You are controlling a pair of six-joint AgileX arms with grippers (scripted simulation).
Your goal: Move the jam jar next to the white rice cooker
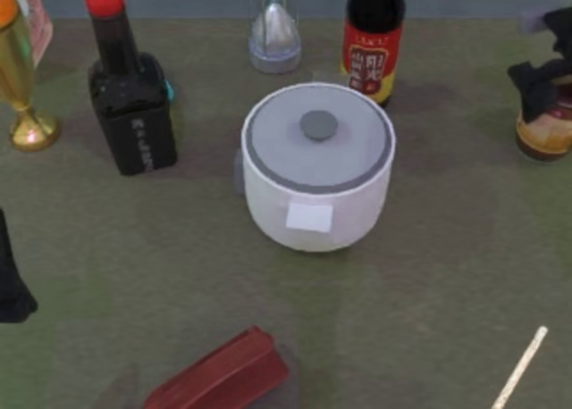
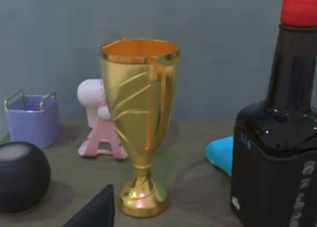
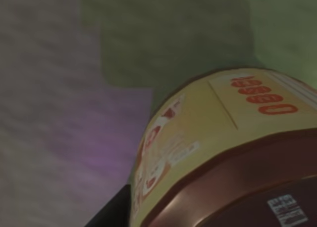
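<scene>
White rice cooker (image 1: 317, 163) sits mid-table from above; your jam jar (image 1: 547, 123) stands at the right edge under the right gripper (image 1: 547, 80), apparently at the grasp step, though you cannot tell whether the fingers have closed. Next, carry it left, clear of the dark bottle (image 1: 374, 36). Left wrist shows a gold trophy (image 2: 140, 118); the left gripper (image 1: 11, 284) is parked. Right wrist shows the jar's label close up.

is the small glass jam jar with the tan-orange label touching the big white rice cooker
No: the small glass jam jar sits at the table's right edge under the right gripper, well apart from the big white rice cooker.
</scene>
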